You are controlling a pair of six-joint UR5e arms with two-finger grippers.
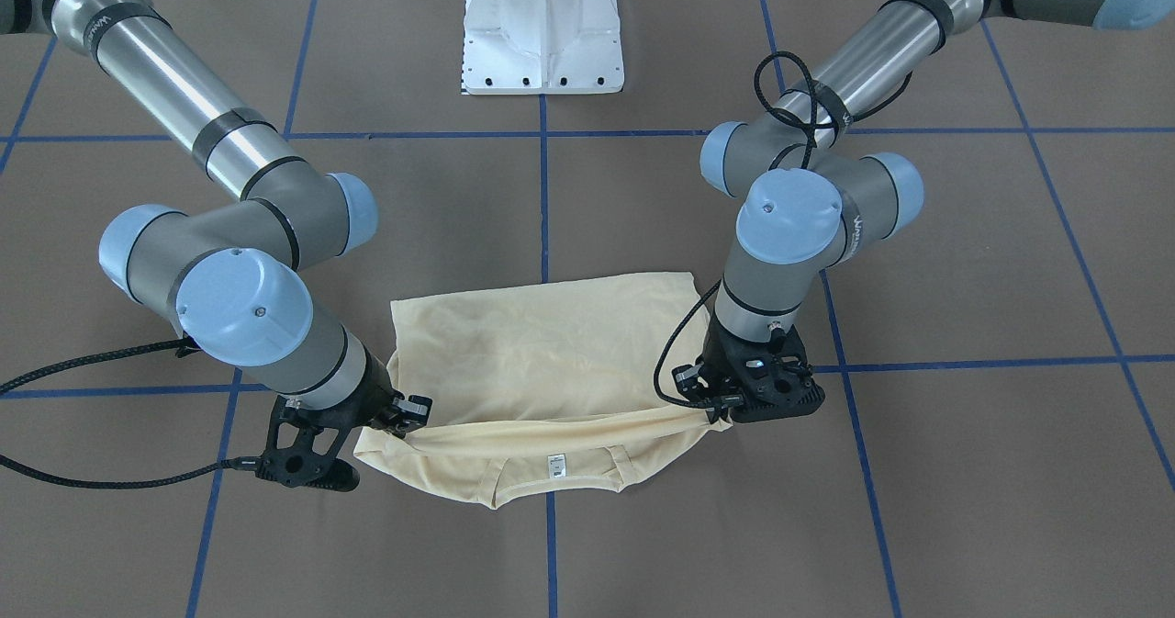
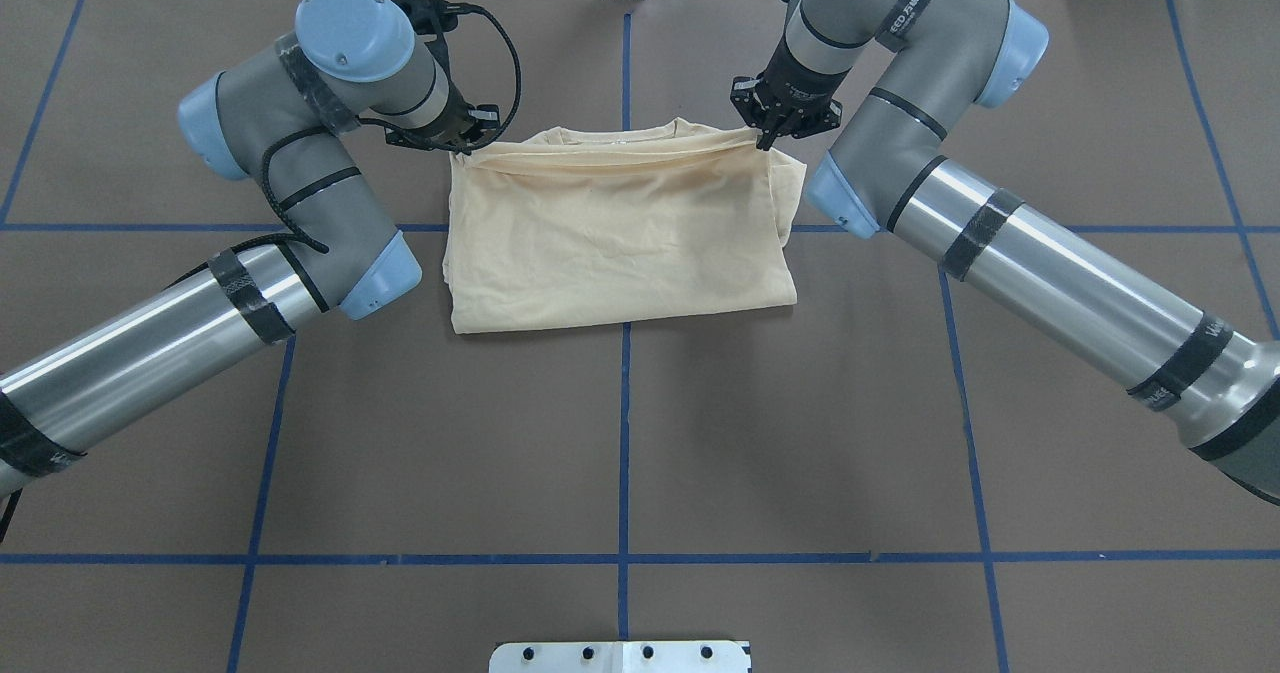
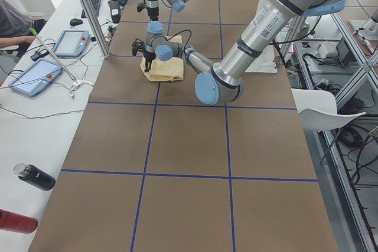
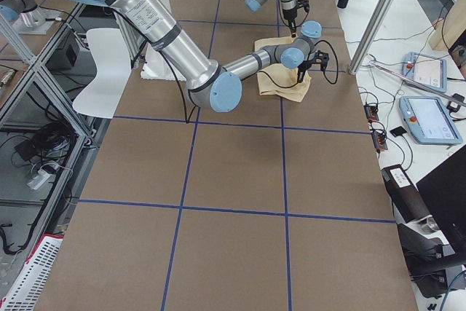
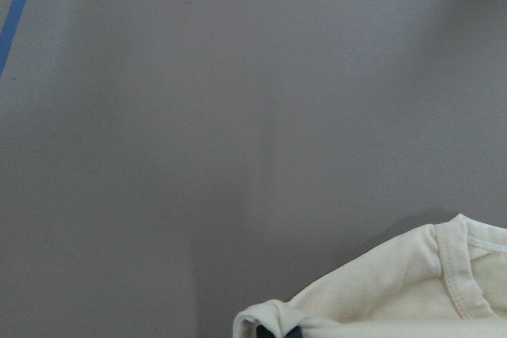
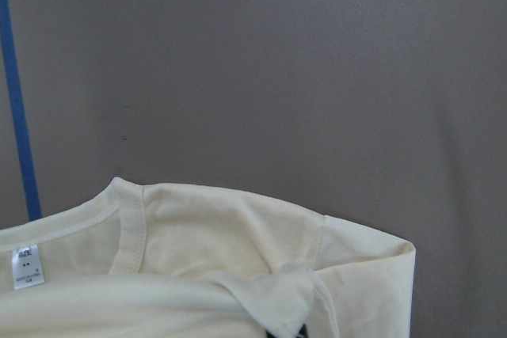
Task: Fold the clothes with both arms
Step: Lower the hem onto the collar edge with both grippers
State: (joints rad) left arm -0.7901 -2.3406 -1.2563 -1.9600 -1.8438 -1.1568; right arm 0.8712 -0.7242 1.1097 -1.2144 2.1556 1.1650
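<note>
The cream-yellow T-shirt (image 2: 620, 243) lies folded on the brown table, plain side up, with no print showing. Its collar edge with the white neck label (image 1: 555, 465) is at the far side from the robot. My left gripper (image 2: 465, 145) is shut on one corner of the bottom hem, and it also shows in the front view (image 1: 714, 407). My right gripper (image 2: 765, 138) is shut on the hem's other corner, seen too in the front view (image 1: 390, 422). The edge between them is lifted and stretched. The wrist views show pinched cloth (image 5: 396, 290) (image 6: 214, 243).
The white pedestal base (image 1: 543, 30) stands at the robot's side of the table. Blue tape lines (image 2: 624, 433) cross the brown surface. A side bench holds tablets (image 3: 35, 78) and a black bottle (image 3: 34, 176). An operator sits at the bench's far end.
</note>
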